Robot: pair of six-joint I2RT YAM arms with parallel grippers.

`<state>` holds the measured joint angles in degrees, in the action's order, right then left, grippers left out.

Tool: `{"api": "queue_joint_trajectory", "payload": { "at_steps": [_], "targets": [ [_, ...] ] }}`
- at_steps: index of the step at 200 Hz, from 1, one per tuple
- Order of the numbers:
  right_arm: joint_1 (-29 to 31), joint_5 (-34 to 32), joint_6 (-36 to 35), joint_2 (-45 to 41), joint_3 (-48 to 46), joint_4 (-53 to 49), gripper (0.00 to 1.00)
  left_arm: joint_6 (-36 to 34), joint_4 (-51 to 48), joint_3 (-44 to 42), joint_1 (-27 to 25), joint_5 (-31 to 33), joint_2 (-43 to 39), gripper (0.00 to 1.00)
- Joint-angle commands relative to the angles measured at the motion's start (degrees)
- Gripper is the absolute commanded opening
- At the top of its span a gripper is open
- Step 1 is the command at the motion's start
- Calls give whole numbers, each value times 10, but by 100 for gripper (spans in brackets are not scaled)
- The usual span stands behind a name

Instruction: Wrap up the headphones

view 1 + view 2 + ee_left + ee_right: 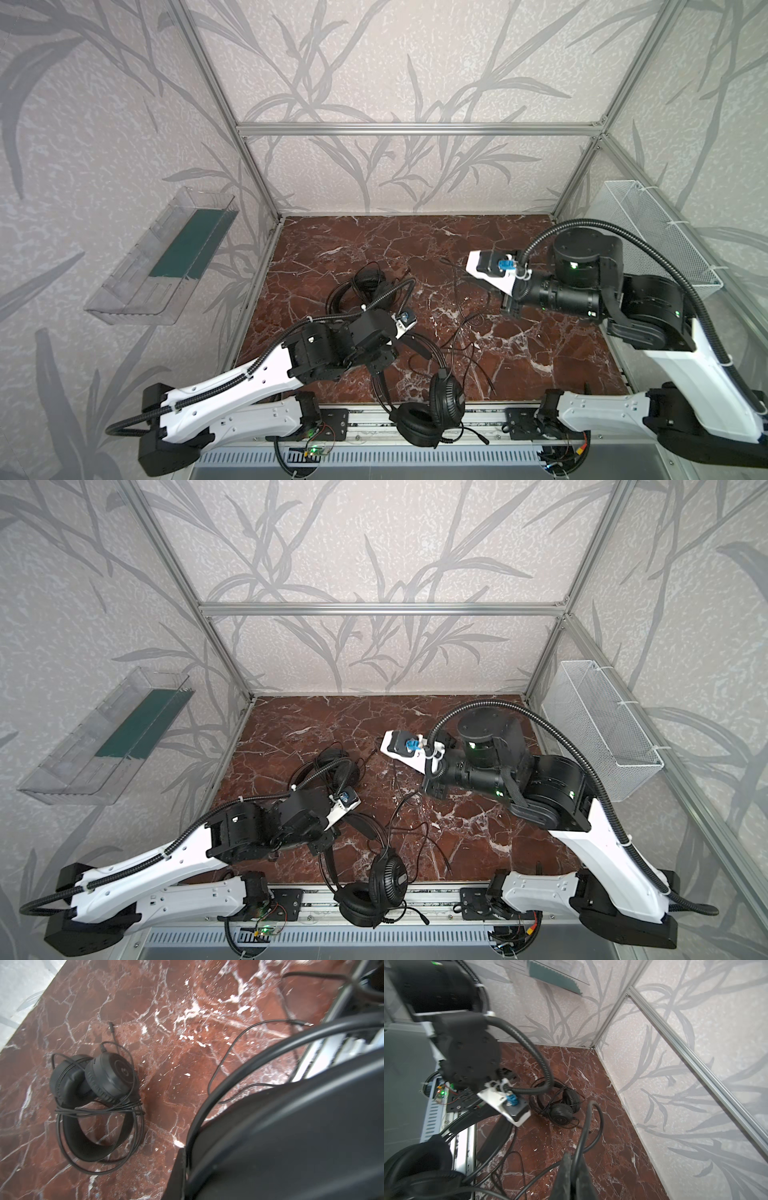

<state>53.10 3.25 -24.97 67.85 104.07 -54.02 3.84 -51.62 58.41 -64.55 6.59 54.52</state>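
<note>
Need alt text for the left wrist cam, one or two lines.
A black headset lies on the red-brown marble tabletop, its cable wound around the headband. Close to the lens, blurred, a second headset's headband arcs along the dark left pincer.

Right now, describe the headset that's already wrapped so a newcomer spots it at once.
Start at the marble table; look at its left half, beyond the left arm. The headset there is bound by its own cable, unlike the front headset, which trails loose wire across the marble.
</note>
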Motion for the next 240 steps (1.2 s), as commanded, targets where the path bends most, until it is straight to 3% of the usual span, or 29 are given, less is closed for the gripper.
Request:
{"api": "queue_joint_trajectory", "payload": {
  "at_steps": [1,27,46,100,137,153,172,202,219,240],
  "targets": [
    [-26,10,33,28,11,62,0,19,16,28,-10,-61,-14,0],
    [-90,33,92,45,-2,118,0,29,15,29,-19,-66,-22,0],
    [-143,84,149,55,-26,158,0,36,21,29,-26,-74,-22,0],
    [-146,60,234,87,-91,181,0,55,73,44,-36,-43,-38,0],
    [-159,6,291,56,-197,243,0,70,111,46,-36,-42,-58,0],
    [-187,37,323,42,-244,275,0,75,114,50,-36,-43,-64,0],
    [-218,114,352,37,-290,311,17,83,113,56,-36,-46,-69,0],
    [-220,175,359,44,-334,339,37,98,122,64,-35,-33,-84,0],
    [-221,200,367,49,-358,360,41,106,126,69,-35,-25,-89,0],
    [-221,180,373,46,-393,382,41,115,121,82,-34,-12,-91,0]
  ]
}}
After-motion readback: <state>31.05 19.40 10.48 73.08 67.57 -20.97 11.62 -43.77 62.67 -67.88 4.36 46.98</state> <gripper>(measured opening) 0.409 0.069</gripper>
